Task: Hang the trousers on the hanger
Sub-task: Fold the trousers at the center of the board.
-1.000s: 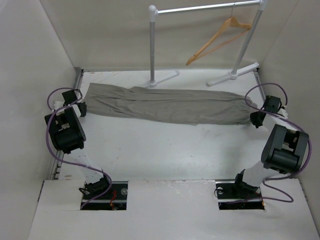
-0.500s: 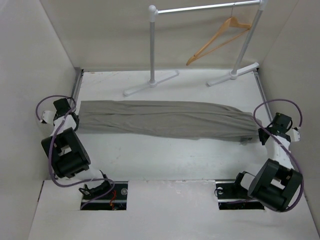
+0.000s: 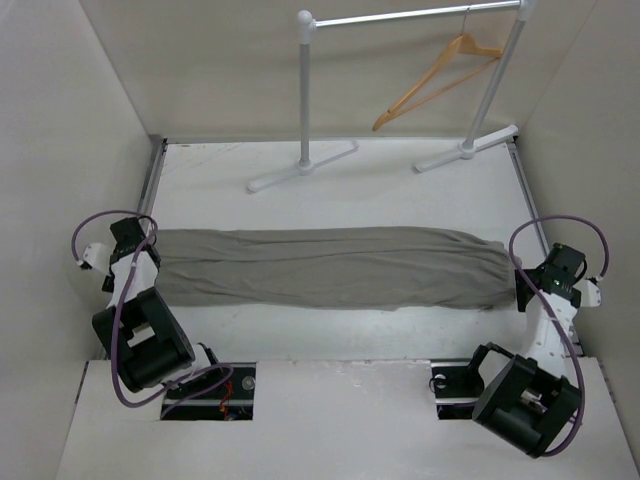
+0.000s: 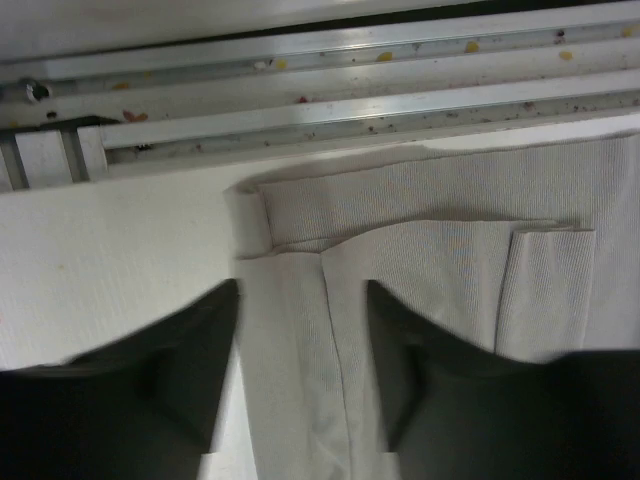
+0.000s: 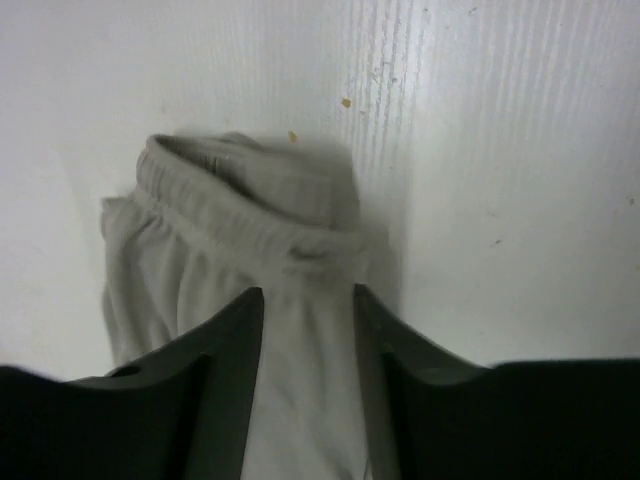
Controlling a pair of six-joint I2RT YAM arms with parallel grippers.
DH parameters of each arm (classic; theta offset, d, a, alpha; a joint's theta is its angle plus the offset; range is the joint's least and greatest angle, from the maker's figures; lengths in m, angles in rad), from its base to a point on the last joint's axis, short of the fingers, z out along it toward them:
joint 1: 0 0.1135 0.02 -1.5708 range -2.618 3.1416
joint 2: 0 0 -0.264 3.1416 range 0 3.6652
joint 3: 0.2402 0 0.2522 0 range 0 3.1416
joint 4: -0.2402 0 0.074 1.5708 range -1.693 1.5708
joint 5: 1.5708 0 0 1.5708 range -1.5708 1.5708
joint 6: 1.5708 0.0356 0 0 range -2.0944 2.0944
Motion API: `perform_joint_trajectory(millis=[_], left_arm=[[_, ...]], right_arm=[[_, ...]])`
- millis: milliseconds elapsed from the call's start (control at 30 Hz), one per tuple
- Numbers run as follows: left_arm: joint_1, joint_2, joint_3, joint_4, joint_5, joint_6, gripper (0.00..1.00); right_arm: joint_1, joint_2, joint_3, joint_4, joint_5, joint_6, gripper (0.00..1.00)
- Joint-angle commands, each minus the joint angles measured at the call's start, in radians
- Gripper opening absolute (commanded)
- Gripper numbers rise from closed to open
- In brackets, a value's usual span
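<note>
The grey-taupe trousers (image 3: 330,268) lie stretched flat, left to right, across the middle of the table. My left gripper (image 3: 152,264) sits at their left end and my right gripper (image 3: 519,286) at their right end. In the left wrist view the left gripper (image 4: 302,295) is open, with the hem cloth (image 4: 450,250) lying slack between its fingers. The right gripper (image 5: 307,295) is also open in its own view, straddling the bunched waistband (image 5: 230,210). The tan wooden hanger (image 3: 437,82) hangs from the rail at the back right, far from both grippers.
The white-and-silver clothes rail (image 3: 400,17) stands at the back, its feet (image 3: 300,168) resting on the table beyond the trousers. An aluminium track (image 4: 350,100) runs along the table's left edge. Plain walls close in both sides.
Both arms drew back toward the near edge, dragging the trousers with them and straightening them. Both grippers, shut on the cloth before, now stand open and have let it go.
</note>
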Motion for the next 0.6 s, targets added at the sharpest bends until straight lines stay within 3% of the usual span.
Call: perform_joint_trajectory(millis=[0, 33, 67, 167, 267, 333, 367, 400, 500, 533, 567], left_arm=[[0.002, -0.042, 0.026, 0.011, -0.022, 0.007, 0.57], [-0.007, -0.051, 0.047, 0.006, -0.017, 0.005, 0.66], [-0.018, -0.057, 0.069, -0.004, -0.013, 0.002, 0.71], [-0.059, -0.093, 0.152, -0.055, -0.023, -0.015, 0.77], [-0.111, -0.143, 0.219, -0.098, -0.065, -0.009, 0.75], [-0.143, -0.163, 0.232, -0.128, -0.054, -0.005, 0.69], [-0.156, -0.172, 0.223, -0.132, -0.031, -0.007, 0.61], [-0.17, -0.176, 0.207, -0.124, 0.004, -0.013, 0.54], [-0.177, -0.086, 0.209, -0.106, 0.164, -0.016, 0.26], [-0.167, -0.046, 0.215, -0.098, 0.217, -0.024, 0.19], [-0.156, -0.01, 0.222, -0.092, 0.254, -0.038, 0.16]], right_arm=[[0.02, -0.022, 0.028, -0.027, 0.037, -0.007, 0.57], [0.023, -0.025, 0.055, -0.041, 0.043, -0.007, 0.68], [0.026, -0.025, 0.077, -0.047, 0.052, -0.009, 0.72], [0.067, -0.025, 0.175, -0.083, 0.092, -0.027, 0.78], [0.156, -0.026, 0.24, -0.08, 0.146, -0.058, 0.76], [0.21, -0.052, 0.235, -0.058, 0.172, -0.064, 0.74], [0.234, -0.062, 0.226, -0.046, 0.177, -0.072, 0.72], [0.26, -0.071, 0.211, -0.031, 0.171, -0.076, 0.67], [0.364, -0.095, 0.156, 0.029, 0.146, -0.089, 0.32], [0.404, -0.106, 0.137, 0.046, 0.126, -0.093, 0.19], [0.443, -0.114, 0.12, 0.061, 0.102, -0.099, 0.12]])
